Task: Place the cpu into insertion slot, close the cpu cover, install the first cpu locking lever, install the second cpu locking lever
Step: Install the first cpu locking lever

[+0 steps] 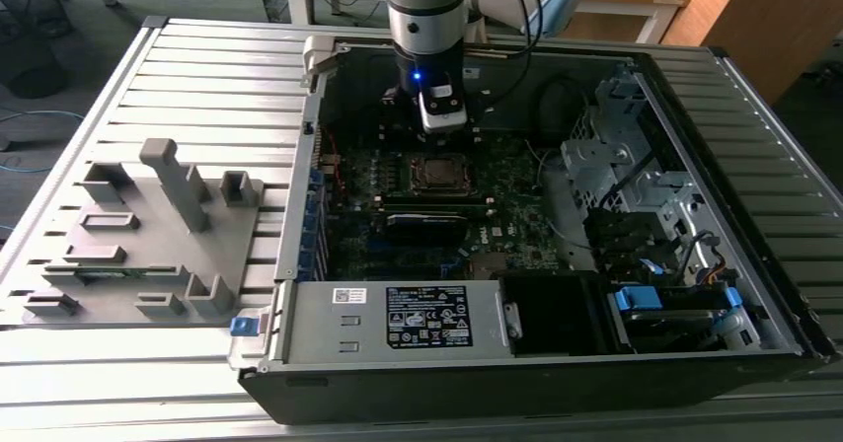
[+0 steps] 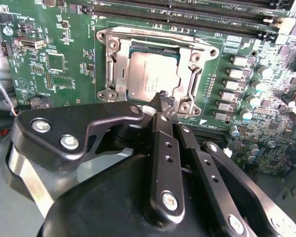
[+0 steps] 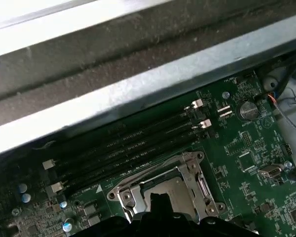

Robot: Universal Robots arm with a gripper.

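Observation:
In the second wrist view the cpu [image 2: 152, 75], a grey metal square, lies flat in the insertion slot [image 2: 147, 48] on the green motherboard. The silver cpu cover [image 2: 194, 66] lies down around it, and the chip shows through its cut-out. My gripper [image 2: 163, 98] hangs just above the socket's near edge, fingertips together, with nothing between them. In the exterior view the gripper [image 1: 441, 126] sits over the board, just behind the slot [image 1: 435, 174]. The first wrist view has the slot [image 3: 180, 183] with my dark fingertips [image 3: 158, 200] in front of it. I can make out the locking levers.
The open computer case [image 1: 718, 97] walls in the board. A black-labelled power supply box [image 1: 428, 317] sits at its front and a metal drive cage [image 1: 619, 161] on the exterior view's right. Long memory slots [image 3: 128, 148] run beside the socket. A grey fixture [image 1: 145, 230] lies outside, on the exterior view's left.

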